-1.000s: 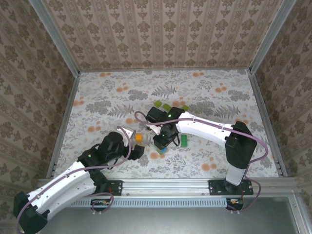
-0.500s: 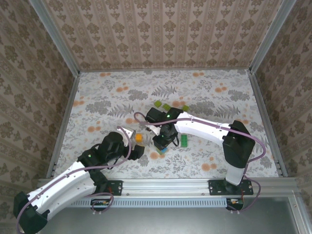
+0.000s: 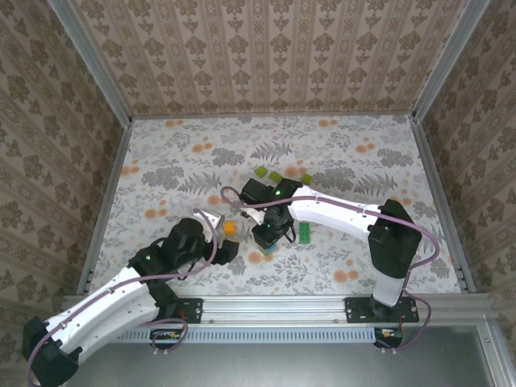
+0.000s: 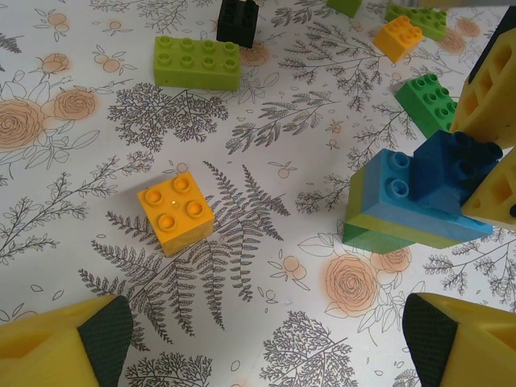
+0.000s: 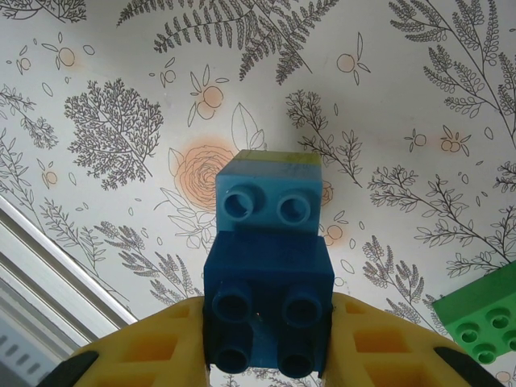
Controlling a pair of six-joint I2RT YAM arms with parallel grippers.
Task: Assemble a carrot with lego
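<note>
My right gripper (image 5: 266, 343) is shut on a dark blue brick (image 5: 268, 286). That brick sits on top of a small stack: a light blue brick (image 5: 266, 197) over a yellow-green layer and a green one (image 4: 379, 235). In the top view the right gripper (image 3: 270, 235) hangs over this stack at mid-table. My left gripper (image 4: 266, 347) is open above the table with nothing between its fingers. A yellow-orange 2x2 brick (image 4: 175, 211) lies ahead of it, apart from it. The carrot is out of view.
Loose lego lies around: a lime 2x4 brick (image 4: 197, 62), a black brick (image 4: 238, 20), an orange brick (image 4: 397, 36) and a green brick (image 4: 427, 101). Lime bricks (image 3: 276, 177) lie behind the right gripper. The near metal rail (image 3: 282, 306) borders the table.
The right arm has barely moved, still holding the dark blue brick. The left arm has not moved.
</note>
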